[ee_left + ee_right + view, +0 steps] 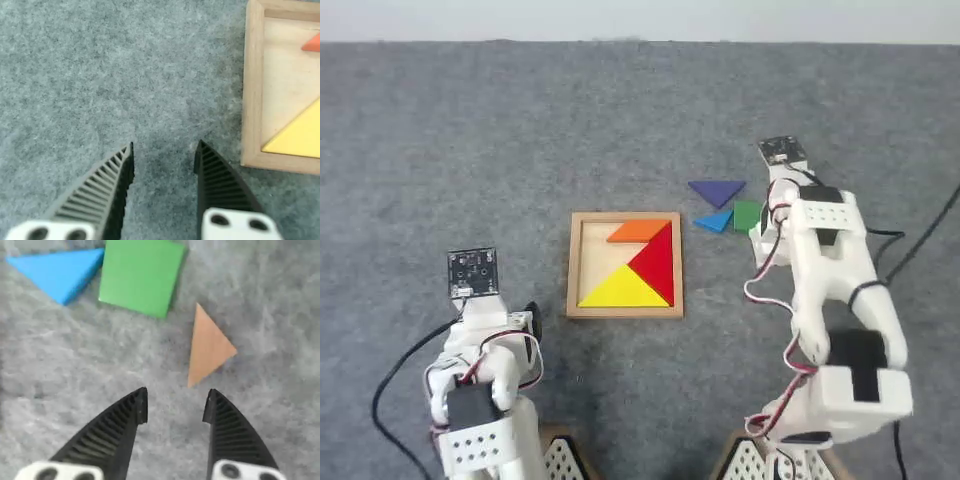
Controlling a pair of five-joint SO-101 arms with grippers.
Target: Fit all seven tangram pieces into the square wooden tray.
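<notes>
Grey and fuzzy, the tabletop (470, 130) carried the square wooden tray (573, 265) near its middle. Beside it hung the left gripper (164, 150), the right gripper (175, 397) by the tan triangle (207, 347), fingers of both released.

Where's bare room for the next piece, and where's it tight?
In the tray, the left side is bare wood, between its wall, the orange piece and yellow triangle. Carpet before the left gripper is bare. Crowded: blue triangle, green square and tan triangle by the right gripper.

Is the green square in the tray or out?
Out: the green square lies on the carpet beside the blue triangle, away from the tray.
</notes>
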